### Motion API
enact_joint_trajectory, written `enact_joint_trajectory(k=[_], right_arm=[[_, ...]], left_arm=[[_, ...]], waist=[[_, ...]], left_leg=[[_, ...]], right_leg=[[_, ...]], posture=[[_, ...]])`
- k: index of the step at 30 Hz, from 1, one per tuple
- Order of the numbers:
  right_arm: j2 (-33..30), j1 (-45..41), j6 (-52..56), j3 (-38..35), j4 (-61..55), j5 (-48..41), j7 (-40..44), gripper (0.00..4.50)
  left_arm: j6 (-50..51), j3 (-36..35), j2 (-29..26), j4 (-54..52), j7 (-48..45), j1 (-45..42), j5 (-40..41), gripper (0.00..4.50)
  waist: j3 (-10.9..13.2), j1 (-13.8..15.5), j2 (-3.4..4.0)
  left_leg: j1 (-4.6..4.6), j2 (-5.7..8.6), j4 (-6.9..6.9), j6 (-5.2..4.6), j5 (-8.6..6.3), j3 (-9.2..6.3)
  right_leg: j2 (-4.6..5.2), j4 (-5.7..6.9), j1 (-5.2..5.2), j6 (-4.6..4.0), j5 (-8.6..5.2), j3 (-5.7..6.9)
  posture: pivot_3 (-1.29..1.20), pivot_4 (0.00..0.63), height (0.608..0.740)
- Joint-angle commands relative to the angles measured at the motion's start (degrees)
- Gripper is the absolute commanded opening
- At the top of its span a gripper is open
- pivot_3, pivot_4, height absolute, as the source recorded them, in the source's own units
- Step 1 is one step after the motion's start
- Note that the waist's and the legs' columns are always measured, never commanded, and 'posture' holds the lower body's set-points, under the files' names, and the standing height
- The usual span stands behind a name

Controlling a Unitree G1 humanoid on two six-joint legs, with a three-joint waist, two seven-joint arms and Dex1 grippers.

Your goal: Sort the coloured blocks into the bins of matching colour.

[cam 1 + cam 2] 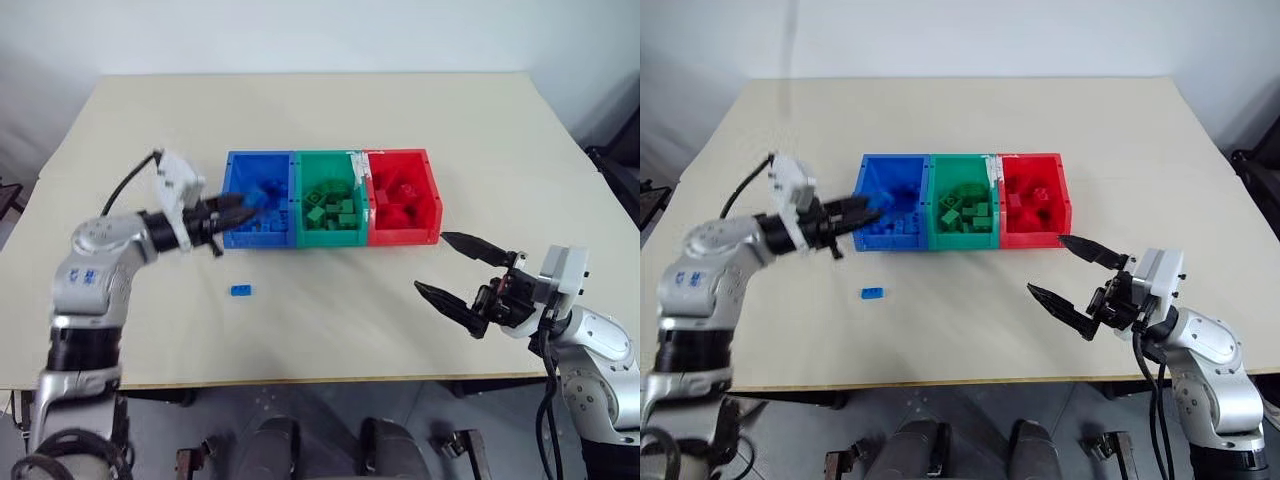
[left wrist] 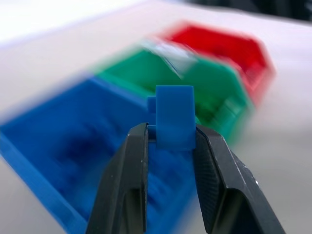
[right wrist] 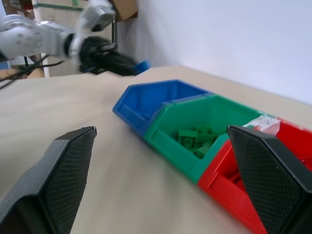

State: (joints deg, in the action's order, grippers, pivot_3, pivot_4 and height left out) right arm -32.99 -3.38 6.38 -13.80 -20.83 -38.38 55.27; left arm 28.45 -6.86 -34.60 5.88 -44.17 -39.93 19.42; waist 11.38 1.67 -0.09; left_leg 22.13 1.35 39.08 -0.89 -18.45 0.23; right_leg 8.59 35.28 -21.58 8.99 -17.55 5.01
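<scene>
a blue block [image 2: 174, 117] sits pinched upright between the two black fingers of the left gripper [image 1: 232, 208], which is closed on it at the near-left wall of the blue bin [image 1: 232, 195]; it looks carried there so it can be dropped where its colour belongs. the blue bin is joined in a row to the green bin [image 1: 305, 170] and the red bin [image 1: 432, 205], and all three already hold bricks of their own colour. a second blue block [image 1: 240, 290] lies alone on the table [image 1: 330, 110], in front of the blue bin and well apart from it, so by my reading the sorting is nearly done but not finished. the right gripper [image 1: 462, 273] hangs spread wide and empty over the table in front of the red bin, apparently parked out of the way. the left wrist view makes the grip plain, the brick clamped by its sides, where the head views give just a blue smudge at the fingertips; the right wrist view shows the green bricks inside the green bin from the side.
</scene>
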Motion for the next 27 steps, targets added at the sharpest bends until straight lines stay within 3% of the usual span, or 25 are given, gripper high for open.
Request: enact_joint_trajectory(k=[1, 3, 8, 14, 21, 27], right_arm=[[0.3, -1.2, -1.0, -0.1, -0.8, 0.0, -0.2, 4.5], [0.3, -1.6, -1.2, 0.0, -0.5, 0.0, 0.2, 4.5], [0.2, -1.8, -1.9, -0.3, 0.5, 0.1, 1.3, 4.5], [-0.5, -1.4, -3.6, 0.4, 3.3, 0.7, 5.9, 4.5], [-2.2, -4.4, -6.9, 4.8, 10.6, 4.2, 15.7, 4.5], [-4.1, -9.2, -6.5, 9.8, 16.7, 6.6, 23.1, 4.5]], left_arm=[[-2.8, 4.4, 1.5, 6.9, 2.1, -4.3, -5.1, 0.91], [-3.5, 5.1, 2.2, 9.9, 3.3, -6.2, -6.7, 0.91], [-3.0, 5.0, 1.6, 10.5, 3.3, -6.7, -7.3, 2.52], [-6.8, 0.8, -2.3, 4.9, -1.8, -0.6, -3.7, 4.43], [-18.4, -11.1, -13.3, 1.0, -15.0, 18.2, 1.2, 4.47], [-28.1, -22.5, -16.9, 5.2, -19.0, 35.3, 1.4, 4.47]], waist=[[0.0, -0.1, 0.0], [0.0, -0.2, 0.0], [0.0, -0.4, -0.01], [0.0, -0.5, -0.01], [0.0, -1.5, 0.01], [0.0, -1.7, 0.01]], left_leg=[[0.0, -0.01, -0.01, 0.0, 0.0, 0.04], [0.02, -0.01, -0.01, 0.0, 0.0, 0.28], [0.03, -0.05, -0.04, 0.0, 0.0, 0.31], [0.04, -0.07, -0.03, 0.01, 0.0, 0.24], [-0.02, -0.17, -0.1, 0.01, -0.01, 0.16], [-0.02, -0.39, -0.1, -0.02, -0.07, 0.15]], right_leg=[[-0.02, 0.0, 0.0, 0.0, 0.0, 0.02], [-0.04, -0.01, -0.01, 0.0, 0.0, 0.04], [-0.05, -0.03, -0.07, 0.0, 0.0, 0.02], [-0.04, -0.04, -0.07, 0.0, 0.0, -0.01], [-0.04, -0.1, -0.09, -0.01, 0.0, -0.09], [0.0, -0.16, -0.07, -0.01, 0.0, -0.09]], posture=[[0.0, 0.15, 0.74], [0.0, 0.15, 0.74], [0.0, 0.15, 0.74], [0.0, 0.15, 0.74], [0.0, 0.15, 0.74], [0.0, 0.15, 0.74]])
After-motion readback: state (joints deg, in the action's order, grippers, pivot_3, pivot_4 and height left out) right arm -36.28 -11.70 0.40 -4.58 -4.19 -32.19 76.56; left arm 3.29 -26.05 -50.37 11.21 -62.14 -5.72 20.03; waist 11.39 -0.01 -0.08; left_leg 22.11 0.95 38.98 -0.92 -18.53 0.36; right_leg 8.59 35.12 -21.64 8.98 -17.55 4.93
